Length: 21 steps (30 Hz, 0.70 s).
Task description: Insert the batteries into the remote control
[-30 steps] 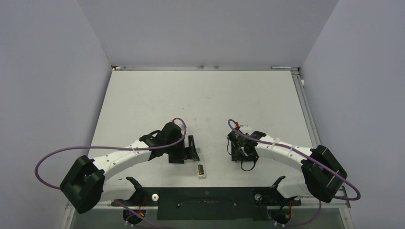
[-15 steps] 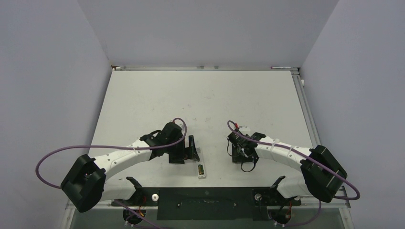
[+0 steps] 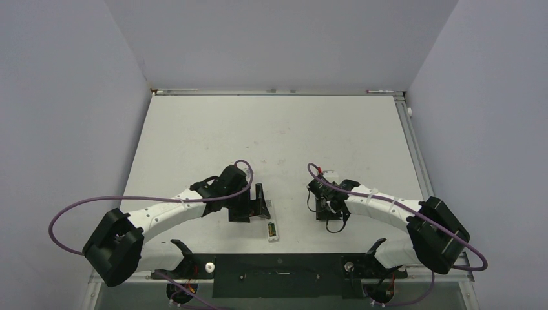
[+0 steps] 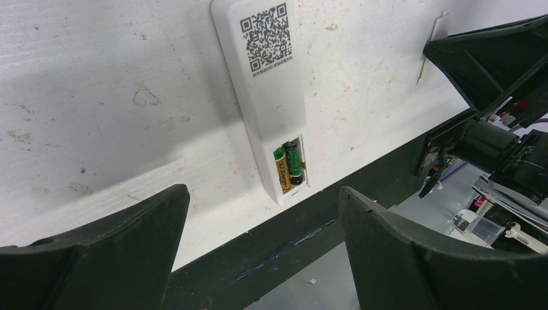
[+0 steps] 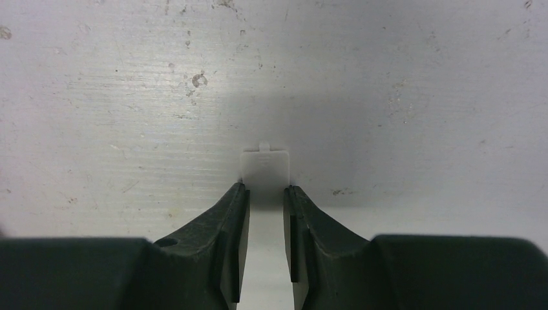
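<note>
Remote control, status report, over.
Left fingers open near remote. Right fingers shut on white cover. Both batteries seated in recess, uncovered. Nothing in the way.

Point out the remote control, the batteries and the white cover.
remote control (image 4: pixel 271 110): left wrist view, plain back face.
batteries (image 4: pixel 283 173): left wrist view, orange cell's side.
white cover (image 5: pixel 265 169): right wrist view, flat centre.

Far end of the remote control (image 4: pixel 268 84) cut off by the left wrist view's top edge, small white cover (image 5: pixel 265 169) lower edge hidden between right gripper (image 5: pixel 265 190) fingers (image 5: pixel 226 239), batteries (image 3: pixel 272 228) too small overhead to tell apart
</note>
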Tool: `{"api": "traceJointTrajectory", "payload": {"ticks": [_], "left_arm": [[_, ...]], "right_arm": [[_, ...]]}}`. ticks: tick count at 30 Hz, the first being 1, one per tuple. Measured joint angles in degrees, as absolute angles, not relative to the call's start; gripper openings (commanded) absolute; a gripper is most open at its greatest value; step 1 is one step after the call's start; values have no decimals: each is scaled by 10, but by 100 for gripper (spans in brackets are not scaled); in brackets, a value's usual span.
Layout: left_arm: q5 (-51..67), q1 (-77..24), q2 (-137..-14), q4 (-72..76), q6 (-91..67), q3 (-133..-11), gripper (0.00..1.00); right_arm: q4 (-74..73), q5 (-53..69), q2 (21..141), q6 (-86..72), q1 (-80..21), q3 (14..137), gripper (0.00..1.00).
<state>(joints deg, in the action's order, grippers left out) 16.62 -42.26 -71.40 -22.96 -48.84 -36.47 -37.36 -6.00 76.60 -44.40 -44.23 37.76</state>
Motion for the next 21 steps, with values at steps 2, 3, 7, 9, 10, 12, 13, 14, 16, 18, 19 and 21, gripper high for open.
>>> {"api": "traceJointTrajectory", "payload": {"ticks": [2,3,7,9,10,12,13,14,16,18,19,21], "left_arm": [[166,-423,-714,-230,-488,-365,83],[166,-423,-714,-230,-488,-365,83],[168,-423,-714,-230,-488,-365,83],[168,-423,-714,-230,-488,-365,83],[168,-423,-714,-230,-488,-365,83],[168,-423,-714,-230,-488,-365,83],[168,-423,-714,-230,-488,-365,83],[168,-423,-714,-230,-488,-365,83],[168,-423,-714,-230,-488,-365,83],[168,-423,-714,-230,-488,-365,83],[168,-423,-714,-230,-488,-365,83],[168,-423,-713,-230,-488,-365,83]], "right_arm": [[-374,-60,766,-444,-442,378,18],[-375,-60,765,-444,-442,378,17],[-385,-61,762,-444,-442,378,17],[-391,-62,761,-444,-443,379,17],[-395,-63,761,-445,-444,380,17],[-401,-65,758,-447,-447,383,17],[-405,-66,756,-448,-449,386,17],[-408,-67,754,-449,-451,388,17],[-412,-68,749,-453,-456,394,17],[-416,-70,746,-458,-463,399,17],[-417,-71,745,-460,-467,401,17],[-422,-73,745,-468,-479,406,17]]}}
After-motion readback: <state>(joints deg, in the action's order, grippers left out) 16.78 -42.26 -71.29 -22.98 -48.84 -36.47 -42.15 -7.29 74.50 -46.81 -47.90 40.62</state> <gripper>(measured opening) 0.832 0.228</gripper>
